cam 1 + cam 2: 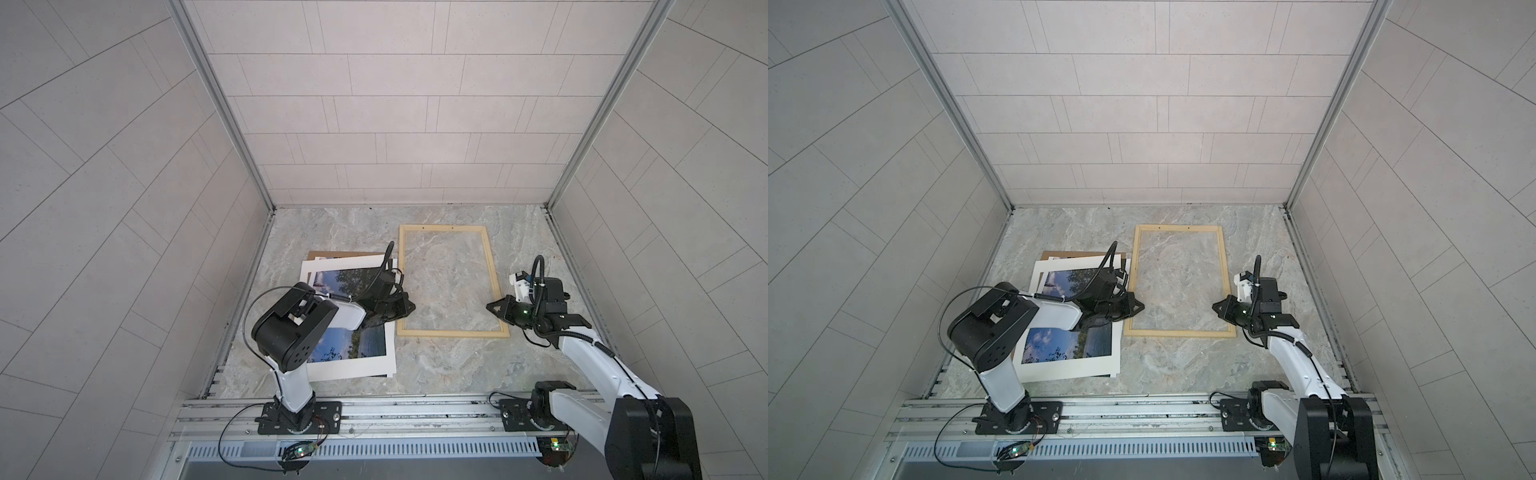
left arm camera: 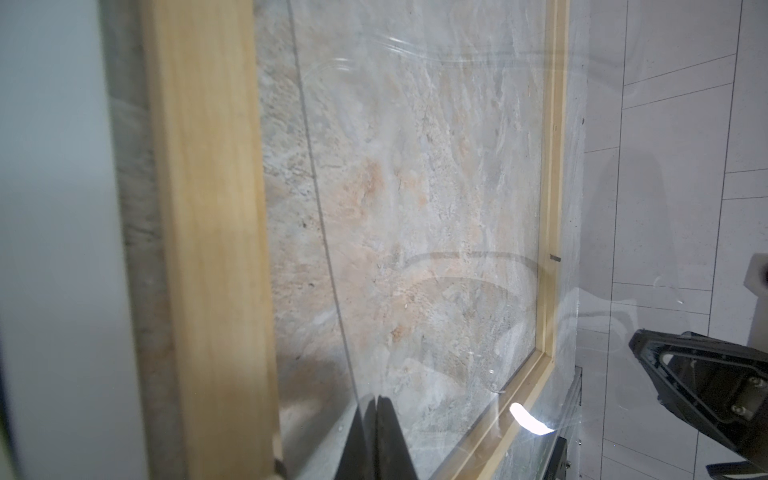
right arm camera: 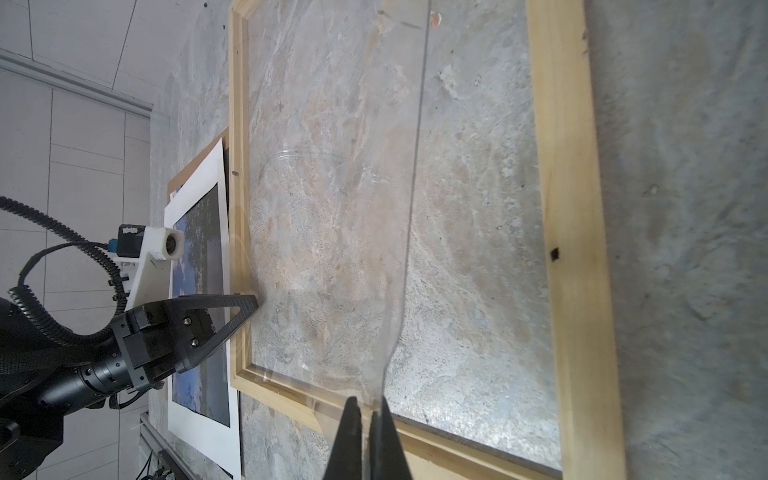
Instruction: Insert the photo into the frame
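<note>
The photo (image 1: pixel 368 345) (image 1: pixel 1094 345) lies face up on the left, white-bordered, partly under my left arm. To its right the pale wood frame (image 1: pixel 453 333) (image 1: pixel 1179 333) lies flat with marble showing through it. A clear sheet (image 3: pixel 353 208) (image 2: pixel 415 208) hangs just above the frame's opening, sagging between my grippers. The left gripper (image 1: pixel 413 308) (image 2: pixel 376 401) is shut on the sheet's edge over the frame's left bar. The right gripper (image 1: pixel 488 307) (image 3: pixel 368 405) is shut on the opposite edge over the right bar (image 3: pixel 573 208).
A brown backing board (image 1: pixel 332 253) (image 1: pixel 1067 253) peeks out from under the photo at the far side. Tiled walls close in the marble table on three sides. The arms' mounting rail (image 1: pixel 395 411) runs along the front edge.
</note>
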`<move>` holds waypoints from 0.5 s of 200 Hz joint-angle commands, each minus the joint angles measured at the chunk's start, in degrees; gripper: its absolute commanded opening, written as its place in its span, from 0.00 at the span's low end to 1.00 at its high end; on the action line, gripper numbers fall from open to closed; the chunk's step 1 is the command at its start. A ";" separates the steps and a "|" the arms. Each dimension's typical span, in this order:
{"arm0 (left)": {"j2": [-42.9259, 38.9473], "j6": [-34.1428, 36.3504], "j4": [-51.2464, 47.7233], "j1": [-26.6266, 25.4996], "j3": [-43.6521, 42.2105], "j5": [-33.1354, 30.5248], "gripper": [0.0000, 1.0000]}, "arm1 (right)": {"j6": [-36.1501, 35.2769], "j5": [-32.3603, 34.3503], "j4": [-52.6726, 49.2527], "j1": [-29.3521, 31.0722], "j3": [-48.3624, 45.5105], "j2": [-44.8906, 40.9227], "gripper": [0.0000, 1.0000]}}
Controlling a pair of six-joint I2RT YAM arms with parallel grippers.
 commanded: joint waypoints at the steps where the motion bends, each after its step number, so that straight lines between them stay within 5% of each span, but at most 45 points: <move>1: 0.82 2.03 0.12 0.52 -0.87 -0.85 0.00 | -1.37 0.19 1.50 -0.21 -1.03 1.82 0.00; 100: -1.69 5.59 -1.91 0.60 -1.37 -2.98 0.00 | -1.74 0.44 -2.07 -0.26 -1.18 1.00 0.00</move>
